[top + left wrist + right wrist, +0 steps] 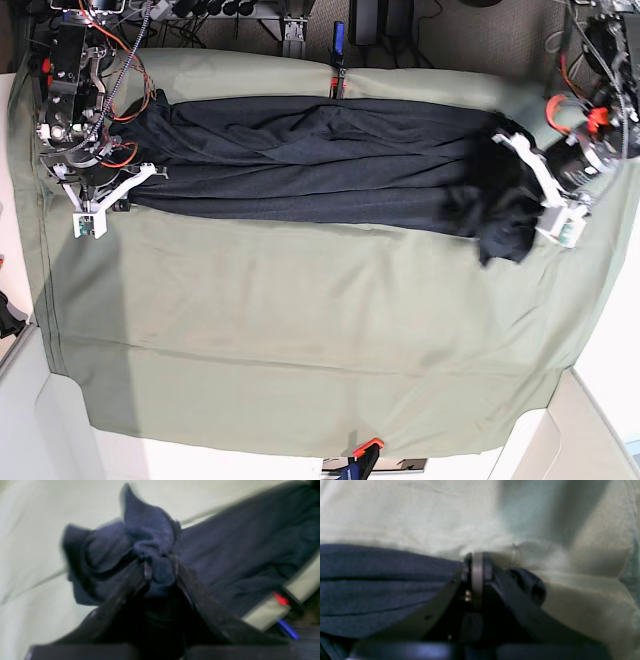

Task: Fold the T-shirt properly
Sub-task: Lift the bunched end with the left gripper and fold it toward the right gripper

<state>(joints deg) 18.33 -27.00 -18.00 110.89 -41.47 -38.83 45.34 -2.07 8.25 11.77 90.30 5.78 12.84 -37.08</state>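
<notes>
You get even, soft overhead light in the base view — sharp, no glare, with a faint shadow along the left of the olive-green cloth-covered tabletop (300, 330). The left wrist view is smeared and out of focus — the dark navy knit T-shirt (155, 545) loses its edges there.

The left wrist view is blurred, so the weave and hems of the T-shirt (237, 555) cannot be made out there. The left gripper (161, 571) is partly covered by bunched fabric. The tips of the right gripper (477, 562) are visible against the green cloth (420, 517). In the base view, the surface (300, 340) is hidden under that cloth.
</notes>
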